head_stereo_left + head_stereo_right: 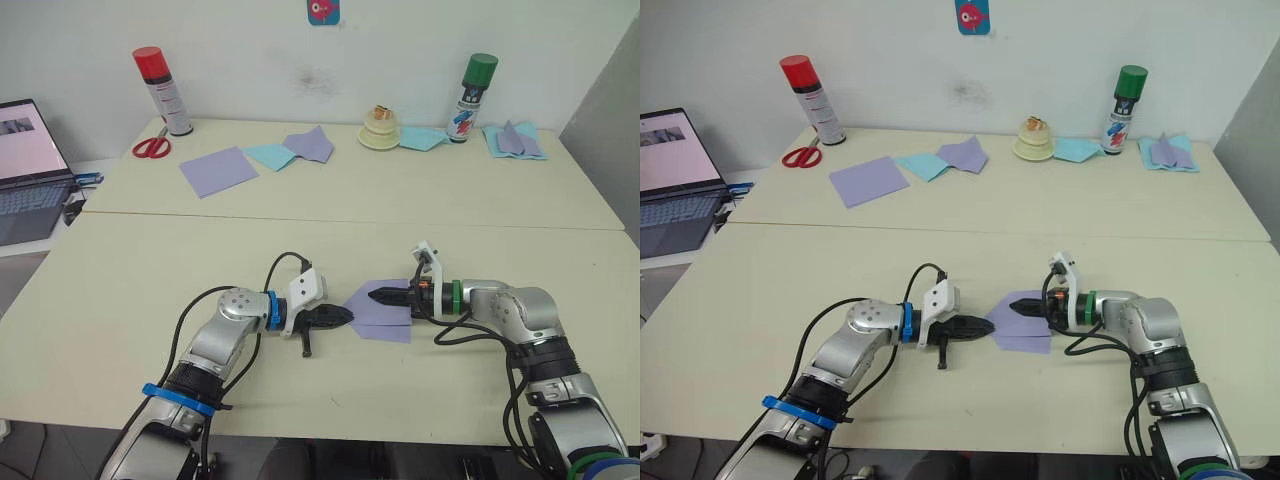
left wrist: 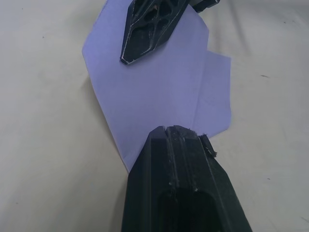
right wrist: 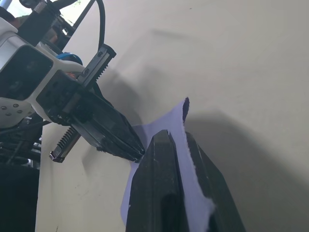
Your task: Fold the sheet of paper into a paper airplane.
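Right gripper pinching the purple paper, other gripper nose-to-nose

The right gripper (image 3: 176, 140) has a raised edge of the sheet of paper (image 3: 190, 166) slotted between its two black fingers. The left gripper (image 3: 137, 151) has its tip touching the paper's point on the table (image 3: 251, 63).

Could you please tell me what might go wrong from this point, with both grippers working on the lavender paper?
The right gripper is shut on the sheet of paper, with one layer pinched between its fingers; pulling could tear it or spoil the crease.

The left gripper, shut, sits at the sheet's pointed tip; a push there might crumple the point or slide the sheet across the table.

The two grippers are close together, so they might collide.
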You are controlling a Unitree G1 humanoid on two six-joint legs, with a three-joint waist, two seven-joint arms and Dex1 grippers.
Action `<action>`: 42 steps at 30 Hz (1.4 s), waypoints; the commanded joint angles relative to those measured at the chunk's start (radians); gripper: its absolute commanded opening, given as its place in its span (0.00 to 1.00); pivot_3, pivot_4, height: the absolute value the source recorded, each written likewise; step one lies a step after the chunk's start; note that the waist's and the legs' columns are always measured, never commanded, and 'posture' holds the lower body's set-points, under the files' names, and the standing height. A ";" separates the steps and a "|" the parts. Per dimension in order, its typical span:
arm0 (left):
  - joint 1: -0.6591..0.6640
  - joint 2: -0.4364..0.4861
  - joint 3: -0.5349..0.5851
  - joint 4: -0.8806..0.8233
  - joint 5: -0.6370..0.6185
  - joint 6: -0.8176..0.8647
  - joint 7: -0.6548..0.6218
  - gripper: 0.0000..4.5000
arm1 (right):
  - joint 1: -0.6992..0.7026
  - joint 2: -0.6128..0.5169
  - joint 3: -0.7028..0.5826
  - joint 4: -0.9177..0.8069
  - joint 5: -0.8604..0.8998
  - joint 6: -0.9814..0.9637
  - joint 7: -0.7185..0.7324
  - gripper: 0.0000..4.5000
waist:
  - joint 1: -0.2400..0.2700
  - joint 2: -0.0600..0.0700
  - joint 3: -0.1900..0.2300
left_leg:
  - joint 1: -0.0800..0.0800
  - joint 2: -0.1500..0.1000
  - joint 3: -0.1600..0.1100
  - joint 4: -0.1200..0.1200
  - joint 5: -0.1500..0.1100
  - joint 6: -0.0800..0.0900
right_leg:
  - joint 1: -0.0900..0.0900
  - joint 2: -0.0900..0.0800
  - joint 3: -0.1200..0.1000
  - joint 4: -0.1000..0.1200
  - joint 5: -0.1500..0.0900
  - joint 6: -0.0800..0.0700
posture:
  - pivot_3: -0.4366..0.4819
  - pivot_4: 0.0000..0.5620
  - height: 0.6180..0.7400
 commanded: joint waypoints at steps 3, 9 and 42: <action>-0.002 -0.003 -0.041 0.055 0.042 -0.023 -0.008 0.00 | 0.025 -0.014 0.020 -0.009 -0.016 0.011 -0.016 0.00 | 0.001 0.000 0.000 | 0.000 0.000 0.000 0.000 0.000 0.000 | 0.000 0.000 0.000 0.000 0.000 0.000 | 0.48 0.27 0.81; 0.003 0.001 -0.054 0.063 0.051 -0.045 -0.008 0.00 | 0.016 -0.042 0.030 -0.009 -0.026 0.021 -0.011 0.39 | 0.003 0.000 0.000 | -0.001 0.000 0.000 0.000 0.000 0.000 | 0.000 0.000 0.000 -0.001 0.000 0.000 | 0.48 0.27 0.81; 0.023 0.022 -0.068 0.062 0.069 -0.079 -0.021 0.00 | -0.078 -0.009 -0.046 0.104 0.045 0.103 0.015 0.01 | 0.001 0.000 0.000 | -0.001 0.000 -0.001 0.000 -0.002 0.004 | 0.000 -0.001 0.000 -0.001 0.000 0.000 | 0.48 0.27 0.81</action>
